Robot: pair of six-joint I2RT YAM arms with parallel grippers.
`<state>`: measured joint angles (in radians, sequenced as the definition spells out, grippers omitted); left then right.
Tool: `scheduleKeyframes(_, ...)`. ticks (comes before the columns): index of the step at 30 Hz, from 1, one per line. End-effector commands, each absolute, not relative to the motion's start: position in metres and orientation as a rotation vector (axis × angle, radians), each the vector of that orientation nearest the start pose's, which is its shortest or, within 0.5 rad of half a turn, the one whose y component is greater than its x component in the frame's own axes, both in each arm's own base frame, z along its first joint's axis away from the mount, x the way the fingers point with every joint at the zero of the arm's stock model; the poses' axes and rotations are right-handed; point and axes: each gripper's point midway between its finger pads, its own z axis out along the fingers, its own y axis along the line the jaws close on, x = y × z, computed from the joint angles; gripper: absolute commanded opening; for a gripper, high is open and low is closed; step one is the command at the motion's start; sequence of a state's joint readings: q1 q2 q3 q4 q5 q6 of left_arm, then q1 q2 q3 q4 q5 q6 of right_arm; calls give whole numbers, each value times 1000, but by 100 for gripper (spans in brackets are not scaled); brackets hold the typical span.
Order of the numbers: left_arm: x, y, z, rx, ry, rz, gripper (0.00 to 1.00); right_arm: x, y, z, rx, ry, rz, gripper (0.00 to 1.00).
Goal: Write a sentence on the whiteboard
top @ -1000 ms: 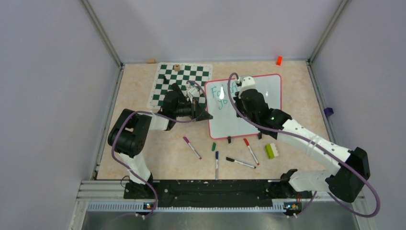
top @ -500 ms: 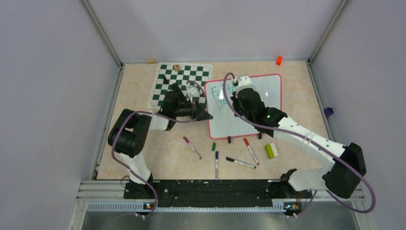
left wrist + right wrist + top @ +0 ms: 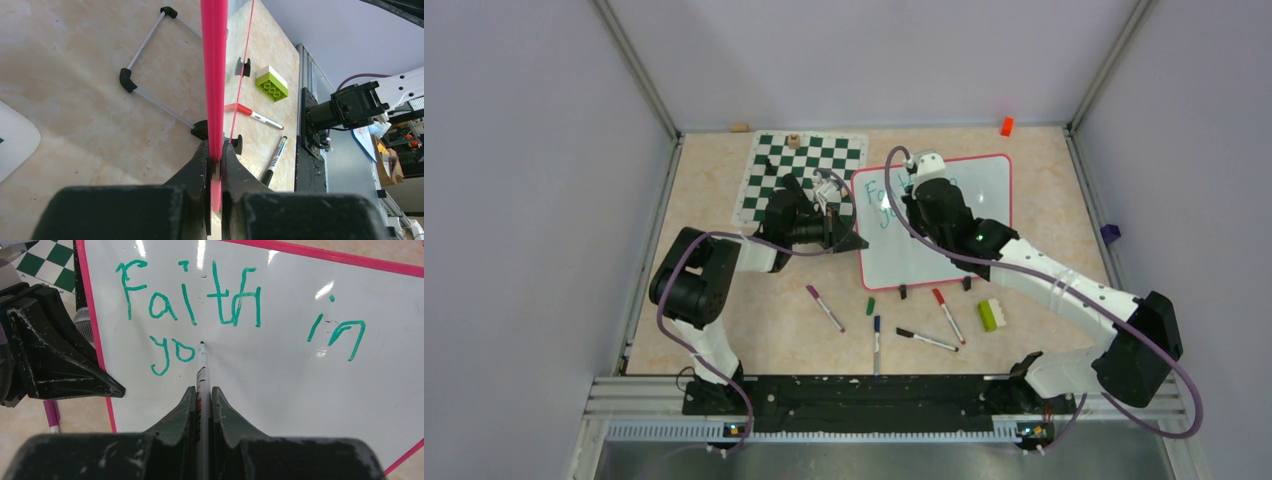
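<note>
Top view: the whiteboard [image 3: 929, 255] lies between both arms. The left gripper [image 3: 856, 242] is at its left edge, the right gripper [image 3: 914, 205] above its upper left.
Left wrist: clenched on the whiteboard's pink edge, seen edge-on.
Right wrist: clamped on a marker [image 3: 202, 375] with its tip on the board just ahead of the fingers. The sentence [image 3: 190, 295] reads "Faith in yo".

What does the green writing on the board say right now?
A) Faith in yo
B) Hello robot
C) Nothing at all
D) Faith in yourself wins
A: the writing reads "Faith in" on the top line and only "yo" below it, with the marker tip just right of the "o" on the board.
</note>
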<state>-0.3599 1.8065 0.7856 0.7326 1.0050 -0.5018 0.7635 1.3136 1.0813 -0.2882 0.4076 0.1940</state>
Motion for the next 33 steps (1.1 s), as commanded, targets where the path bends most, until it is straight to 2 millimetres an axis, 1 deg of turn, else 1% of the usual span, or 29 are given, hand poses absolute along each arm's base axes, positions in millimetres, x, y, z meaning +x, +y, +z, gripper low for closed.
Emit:
scheduleKeyframes(1,317,-294,129,662,1849,-1474,0,331,227,233,-302,1991,192,0)
scheduleKeyframes(9,317,-294,130,663,1847,-1473,0,317,222,224,-310,2023,221,0)
scheduleKeyframes(13,317,-294,130,664,1849,-1472,0,315,219,221,-308,2031,213,0)
scheduleKeyframes(17,317,-293,129,663,1851,-1469,0,317,214,220,-295,2032,175,0)
scheduleKeyframes(22,317,-294,129,664,1850,-1467,0,325,206,225,-249,2015,111,0)
scheduleKeyframes(33,317,-293,128,663,1852,-1467,0,340,210,242,-238,1976,103,0)
